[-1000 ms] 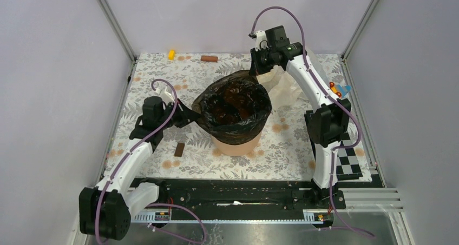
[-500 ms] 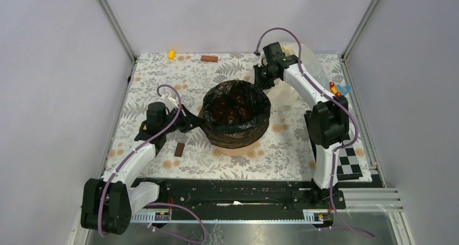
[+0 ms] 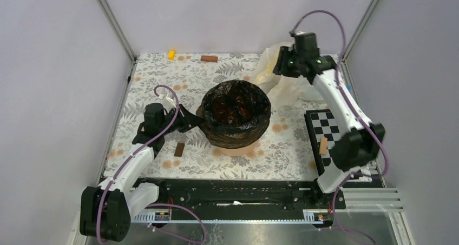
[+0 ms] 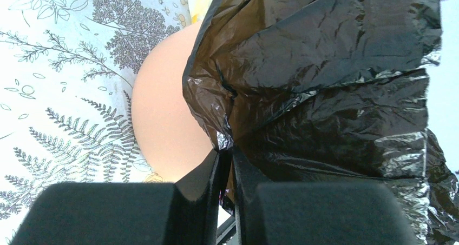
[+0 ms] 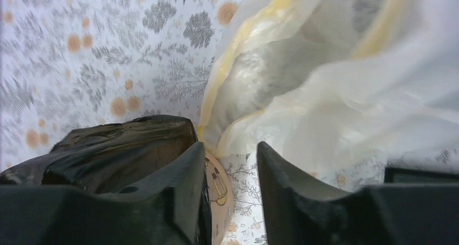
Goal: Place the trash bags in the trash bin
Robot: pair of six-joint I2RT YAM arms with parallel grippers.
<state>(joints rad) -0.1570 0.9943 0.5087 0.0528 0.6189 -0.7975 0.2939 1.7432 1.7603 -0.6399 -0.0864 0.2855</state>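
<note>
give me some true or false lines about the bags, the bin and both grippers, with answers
1. The black bag is draped over the rim of the bin. True.
2. The left gripper is open, clear of the black bag. False: it is shut on the black bag's edge.
3. The right gripper grips the black bag. False: it is open, up by the white bag.
4. The white bag lies beyond the bin, toward the right. True.
</note>
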